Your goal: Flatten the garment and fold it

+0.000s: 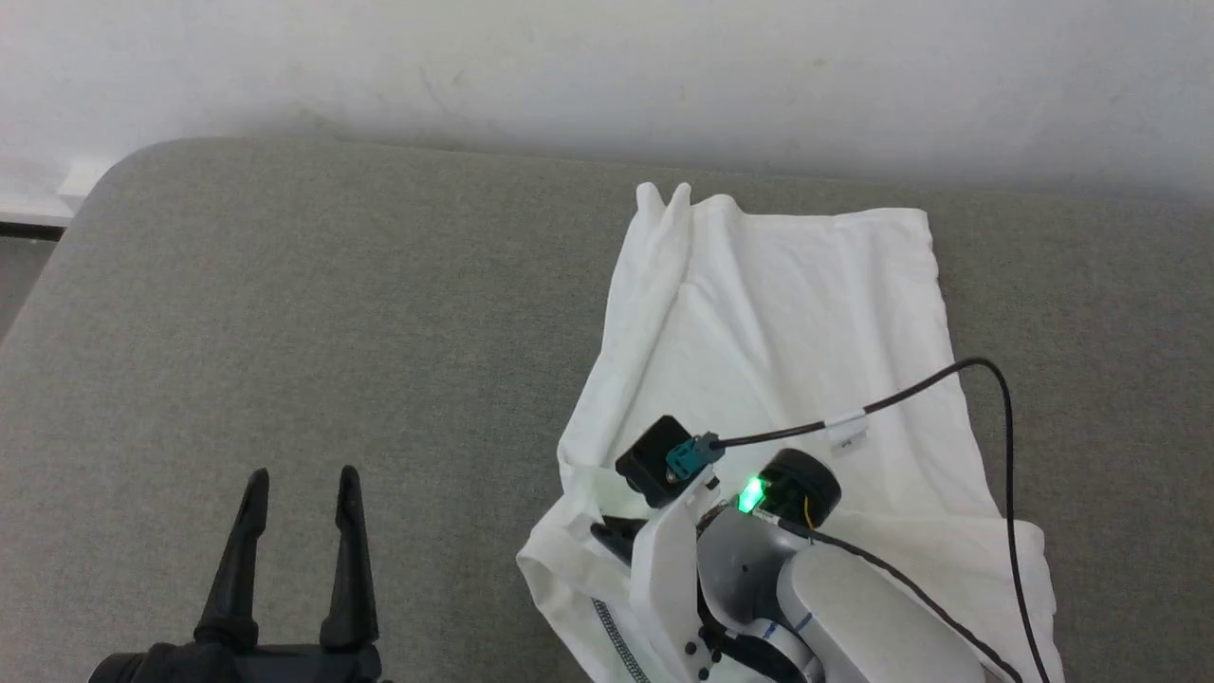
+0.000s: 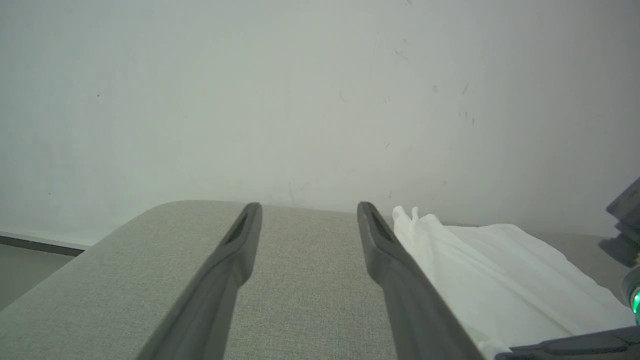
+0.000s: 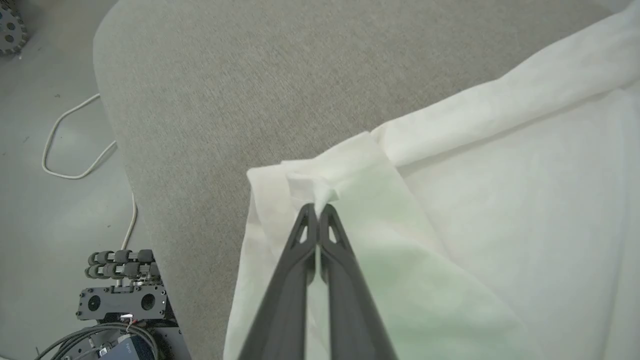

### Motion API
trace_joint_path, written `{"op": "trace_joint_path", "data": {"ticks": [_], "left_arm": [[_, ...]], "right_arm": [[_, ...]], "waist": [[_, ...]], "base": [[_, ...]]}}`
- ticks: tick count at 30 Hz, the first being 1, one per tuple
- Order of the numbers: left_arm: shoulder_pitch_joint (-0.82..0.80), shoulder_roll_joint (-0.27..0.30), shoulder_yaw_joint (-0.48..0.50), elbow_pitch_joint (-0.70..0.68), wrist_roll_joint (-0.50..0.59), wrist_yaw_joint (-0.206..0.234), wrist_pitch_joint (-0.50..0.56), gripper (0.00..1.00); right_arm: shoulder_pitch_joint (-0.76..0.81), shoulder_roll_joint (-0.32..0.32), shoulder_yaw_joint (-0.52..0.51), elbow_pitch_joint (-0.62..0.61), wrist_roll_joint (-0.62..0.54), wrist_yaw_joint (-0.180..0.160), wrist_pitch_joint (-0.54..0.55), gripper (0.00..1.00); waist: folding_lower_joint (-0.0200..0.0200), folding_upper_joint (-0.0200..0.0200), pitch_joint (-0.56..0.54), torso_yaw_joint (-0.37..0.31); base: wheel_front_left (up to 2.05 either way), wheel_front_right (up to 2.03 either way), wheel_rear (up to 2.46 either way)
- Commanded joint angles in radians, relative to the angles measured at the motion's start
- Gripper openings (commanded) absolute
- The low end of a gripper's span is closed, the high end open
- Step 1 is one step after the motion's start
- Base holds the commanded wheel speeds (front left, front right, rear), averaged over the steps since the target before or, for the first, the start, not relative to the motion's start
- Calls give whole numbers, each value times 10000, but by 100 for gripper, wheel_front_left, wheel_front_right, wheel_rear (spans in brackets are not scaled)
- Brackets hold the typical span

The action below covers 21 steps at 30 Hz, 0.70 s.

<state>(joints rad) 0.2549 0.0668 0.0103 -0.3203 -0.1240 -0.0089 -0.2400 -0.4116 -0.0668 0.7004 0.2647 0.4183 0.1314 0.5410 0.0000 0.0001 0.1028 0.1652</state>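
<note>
White cloth covers the right half of the grey fabric-topped bench (image 1: 285, 313): the garment (image 1: 806, 313) lies there mostly spread out, its far edge close to the pale wall (image 1: 569, 66). A long rolled fold runs down its left side. At the near end the fabric is bunched and doubled over, and a line of dark grey stitching (image 1: 616, 636) shows along a seam at the bottom of the head view.

The right hand (image 3: 316, 207) is closed, its two dark fingers pressed together on a small pinch of the garment. The pinch sits at the corner of a folded-over layer near the garment's near-left edge. In the head view the pale right forearm and wrist sit over this part of the shirt. A green light (image 1: 751, 493) glows on the wrist, and a black cable (image 1: 1005, 427) loops out from it across the cloth.

The left hand (image 1: 303, 474) is open, fingers spread wide and holding nothing. It sits over bare bench at the lower left, well apart from the garment.

The right wrist view shows the bench's rounded corner. Beyond it, a thin white cord (image 3: 65, 145) lies on the grey floor, and dark machine parts (image 3: 120, 295) sit at the lower left.
</note>
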Motion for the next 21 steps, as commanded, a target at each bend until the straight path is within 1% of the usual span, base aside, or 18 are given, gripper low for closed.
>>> {"op": "trace_joint_path", "data": {"ticks": [1,5,8,9,10,11,12,17,19,21], "left_arm": [[-207,9,-47,47,-57,-31,-83,100],[-329,7,-204,190,-44,-65,-90,100],[-364,22,-298,271,-26,-81,-60,100],[-382,32,-332,302,-24,-97,-50,100],[-400,42,-361,336,-23,-109,-41,100],[-411,49,-381,370,-25,-114,-33,100],[-414,57,-400,402,-29,-119,-24,100],[-322,125,-418,439,-42,-108,29,100],[-268,170,-394,401,-39,-88,57,100],[-219,215,-375,338,-40,-76,86,100]], "right_arm": [[19,37,34,184,-81,-7,-132,0],[39,122,163,1698,-340,-7,-779,0],[-2,154,314,2486,-357,-7,-1126,1],[-12,157,375,2587,-221,-7,-1272,29],[-31,159,430,2641,-75,-7,-1427,46],[-48,161,488,2663,93,-7,-1576,95],[-54,161,527,2659,323,-7,-1697,100],[-201,164,439,2246,1614,-7,-1881,100],[-338,164,153,1995,1800,-7,-1930,100],[-449,164,-337,1730,1679,-7,-2036,100]], "waist": [[0,-1,43,173],[0,-1,28,389],[0,-1,3,454],[0,-1,-16,465],[0,-1,-44,467],[0,-1,-82,456],[0,-1,-122,435],[0,-1,-311,168],[0,-1,-361,1],[0,-1,-392,-184]], "base": [[0,0,0],[0,0,0],[0,0,0],[0,0,0],[0,0,0],[0,0,0],[0,0,0],[0,0,0],[0,0,0],[0,0,0]]}}
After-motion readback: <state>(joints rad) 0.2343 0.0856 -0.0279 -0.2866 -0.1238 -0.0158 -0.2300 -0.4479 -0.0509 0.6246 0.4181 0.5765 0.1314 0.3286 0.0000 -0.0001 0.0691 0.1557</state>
